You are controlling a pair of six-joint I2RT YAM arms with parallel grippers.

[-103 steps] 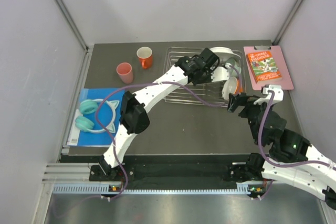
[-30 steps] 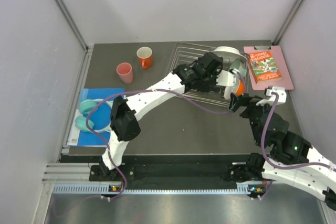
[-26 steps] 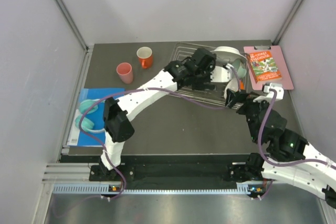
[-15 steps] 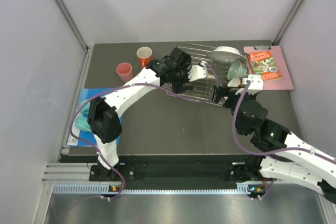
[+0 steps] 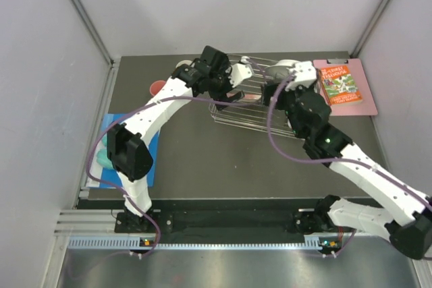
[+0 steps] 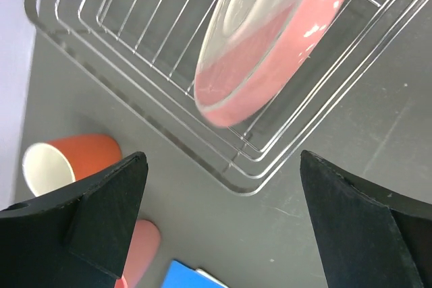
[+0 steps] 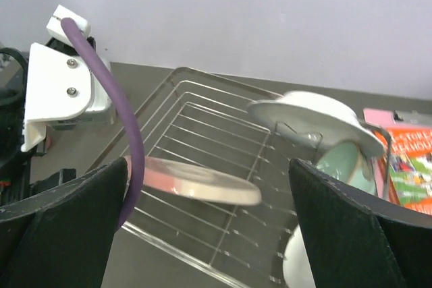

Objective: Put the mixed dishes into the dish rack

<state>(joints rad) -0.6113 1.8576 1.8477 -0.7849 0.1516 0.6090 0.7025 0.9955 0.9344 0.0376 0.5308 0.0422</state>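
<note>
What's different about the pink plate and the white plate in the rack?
Colour: the pink-and-cream plate has pink on it, while the white plate is pale all over.
Place: the pink-and-cream plate stands on its edge between the bars in the middle; the white plate sits higher at the end nearest the book, perched over the mint-green bowl.
Both are round, tilted and inside the dish rack.

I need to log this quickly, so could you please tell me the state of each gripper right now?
Left gripper: open, holding nothing.
Right gripper: open, holding nothing.
</note>
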